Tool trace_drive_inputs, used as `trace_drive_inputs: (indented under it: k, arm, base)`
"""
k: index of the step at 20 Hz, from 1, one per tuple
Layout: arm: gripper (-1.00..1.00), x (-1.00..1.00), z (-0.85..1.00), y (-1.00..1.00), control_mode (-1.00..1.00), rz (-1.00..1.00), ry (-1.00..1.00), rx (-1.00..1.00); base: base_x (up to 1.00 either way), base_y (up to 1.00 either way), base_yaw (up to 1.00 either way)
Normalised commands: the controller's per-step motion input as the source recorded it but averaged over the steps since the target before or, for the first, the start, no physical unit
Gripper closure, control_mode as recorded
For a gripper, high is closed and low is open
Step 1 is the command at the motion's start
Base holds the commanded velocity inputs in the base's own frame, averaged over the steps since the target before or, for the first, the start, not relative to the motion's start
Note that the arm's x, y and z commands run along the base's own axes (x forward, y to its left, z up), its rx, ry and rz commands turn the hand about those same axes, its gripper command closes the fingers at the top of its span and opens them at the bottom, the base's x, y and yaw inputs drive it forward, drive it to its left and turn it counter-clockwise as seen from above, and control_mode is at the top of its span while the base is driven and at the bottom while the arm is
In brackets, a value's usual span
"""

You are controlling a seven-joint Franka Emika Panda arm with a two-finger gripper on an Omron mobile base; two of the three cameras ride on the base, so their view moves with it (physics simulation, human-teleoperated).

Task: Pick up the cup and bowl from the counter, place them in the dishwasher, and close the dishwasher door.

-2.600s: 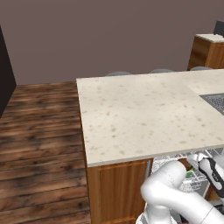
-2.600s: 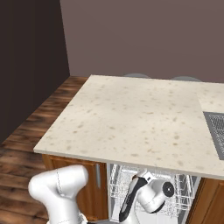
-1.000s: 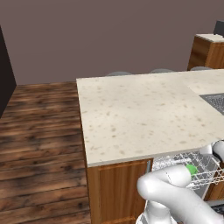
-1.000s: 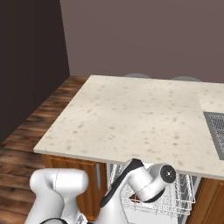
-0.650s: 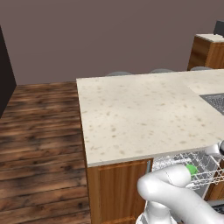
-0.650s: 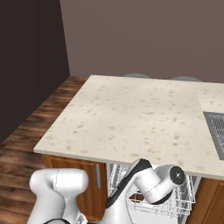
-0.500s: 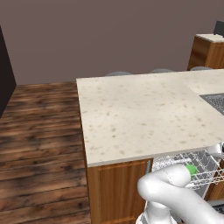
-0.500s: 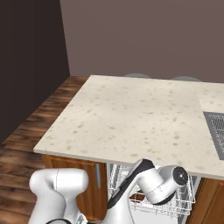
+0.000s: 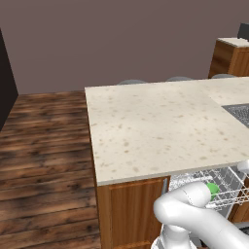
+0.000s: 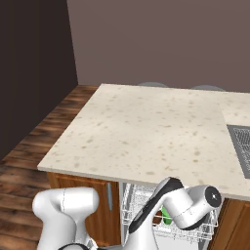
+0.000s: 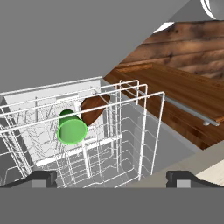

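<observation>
I am holding my gripper (image 11: pixel 111 177) spread wide, released, nothing between the finger tips (image 11: pixel 41 178), which are showing at 7 and 5 o'clock of the hand view. I am looking down into the dishwasher (image 11: pixel 131 131), over its white wire rack (image 11: pixel 140 113).

The cup (image 11: pixel 71 127) is standing roughly upright in the rack, its open mouth facing my camera, at about 10 o'clock from my gripper. The bowl (image 11: pixel 93 108) is standing on edge just behind it, at 1 o'clock of the cup, touching or nearly touching it; I cannot tell which. Both are sitting well clear of my fingers.

In the left base view the cup (image 9: pixel 212 188) is peeking out green above my arm, inside the rack (image 9: pixel 223 187) under the counter (image 9: pixel 160 126) edge. In the right base view my forearm is crossing in front of the rack (image 10: pixel 141 205), with a sliver of the cup (image 10: pixel 166 216) showing beside it, under the counter (image 10: pixel 146 132).

A wooden cabinet front with a bar handle (image 11: pixel 188 109) is running at 2 o'clock of the rack in the hand view. Wooden floor (image 9: pixel 44 146) is lying at 9 o'clock of the counter.
</observation>
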Motion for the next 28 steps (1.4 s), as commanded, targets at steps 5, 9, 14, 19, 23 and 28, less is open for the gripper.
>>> trace_drive_inputs:
  k: [5,9,14,19,23,28]
  arm:
    - [-1.0,-0.23,0.0,-0.36,-1.0,0.07,-0.01,0.0]
    - [-1.0,-0.27,0.0,-0.44,-1.0,0.06,-0.02,0.03]
    - [-1.0,-0.43,-0.06,-0.42,-1.0,0.01,-0.08,0.05]
    - [-1.0,-0.58,-0.55,-0.09,-1.0,0.0,-0.16,0.01]
    - [-1.0,-0.62,-0.26,0.0,-1.0,0.0,-0.21,-0.01]
    - [-1.0,-0.66,0.0,-0.01,-1.0,0.0,-0.17,0.01]
  base:
    - [0.0,0.0,0.0]
    - [0.0,0.0,0.0]
    - [0.0,0.0,0.0]
    - [0.0,0.0,0.0]
    - [0.0,0.0,0.0]
    - [0.0,0.0,0.0]
